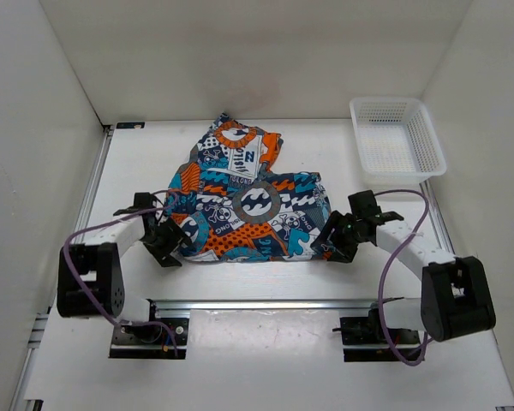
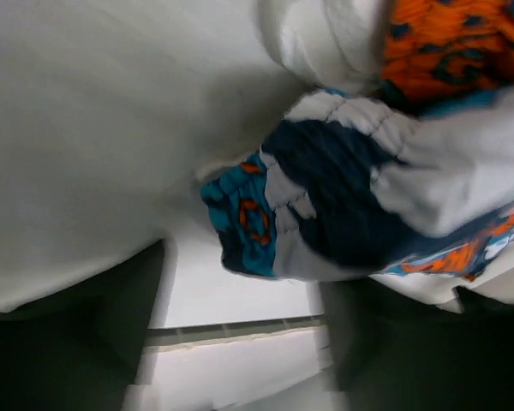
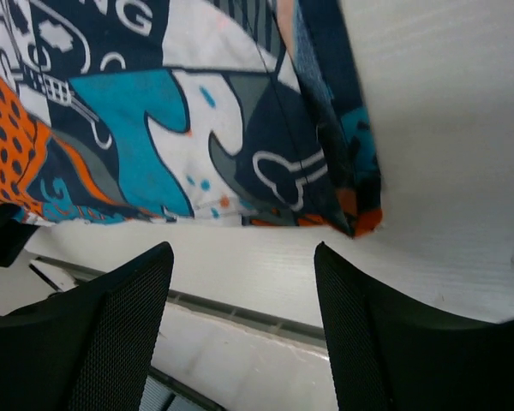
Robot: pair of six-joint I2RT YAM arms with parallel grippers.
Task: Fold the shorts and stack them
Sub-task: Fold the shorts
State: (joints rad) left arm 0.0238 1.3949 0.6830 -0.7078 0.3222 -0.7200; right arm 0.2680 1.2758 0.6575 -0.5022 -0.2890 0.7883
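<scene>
The shorts (image 1: 253, 210) lie in the middle of the desk (image 1: 146, 163), spread out and rumpled, with one leg slanting toward the far side. No clean fold shows yet (so folding and stacking both look still to do). The left claw (image 1: 176, 244) sits at their near-left corner and the right claw (image 1: 327, 244) at the near-right hem, both with fingers apart, pinching nothing.

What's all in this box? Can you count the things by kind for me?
Patterned shorts: 1
White basket: 1
Robot arms: 2, left and right
Total: 4
</scene>
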